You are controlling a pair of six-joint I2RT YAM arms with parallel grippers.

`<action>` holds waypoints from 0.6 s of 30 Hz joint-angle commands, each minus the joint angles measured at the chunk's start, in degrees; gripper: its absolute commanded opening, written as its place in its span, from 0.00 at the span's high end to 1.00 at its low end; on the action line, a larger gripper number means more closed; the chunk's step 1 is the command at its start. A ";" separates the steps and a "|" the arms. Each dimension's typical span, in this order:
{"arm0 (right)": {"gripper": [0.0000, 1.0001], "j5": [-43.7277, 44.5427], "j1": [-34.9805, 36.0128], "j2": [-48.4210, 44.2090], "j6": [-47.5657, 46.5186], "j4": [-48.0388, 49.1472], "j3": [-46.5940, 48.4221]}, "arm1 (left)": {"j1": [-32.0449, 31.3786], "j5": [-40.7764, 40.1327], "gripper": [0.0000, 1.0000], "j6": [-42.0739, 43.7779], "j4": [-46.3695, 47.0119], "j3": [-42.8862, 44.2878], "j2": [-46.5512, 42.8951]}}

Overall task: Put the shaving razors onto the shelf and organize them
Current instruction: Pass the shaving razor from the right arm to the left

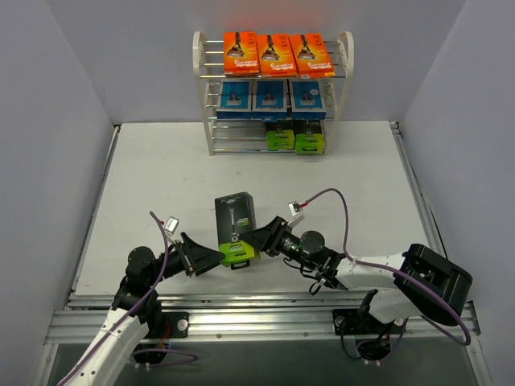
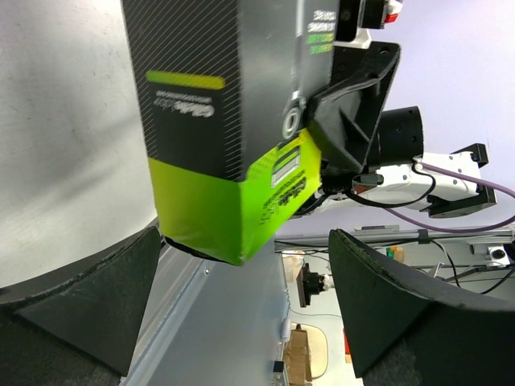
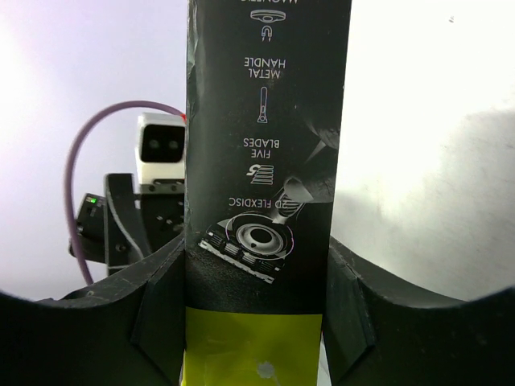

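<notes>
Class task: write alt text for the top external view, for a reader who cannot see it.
The right claw grips a black-and-lime razor box in the foreground, the open left claw beside it. At the back, a white shelf holds three orange packs, three blue packs and two lime boxes.

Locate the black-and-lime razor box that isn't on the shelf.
In the top view the black-and-lime box is off the shelf, over the near centre of the table, its lime end clamped in the right gripper, the open left gripper close beside it.
</notes>
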 commanded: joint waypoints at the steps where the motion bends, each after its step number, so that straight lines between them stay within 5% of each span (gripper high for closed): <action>1: 0.95 1.10 -0.51 -1.85 -0.54 20.28 5.26 | -0.29 0.72 0.06 -1.51 4.70 -1.01 0.83; 18: 0.97 -0.13 -0.34 8.08 3.59 42.60 4.91 | -0.38 -2.01 0.00 -8.81 15.16 -1.71 1.98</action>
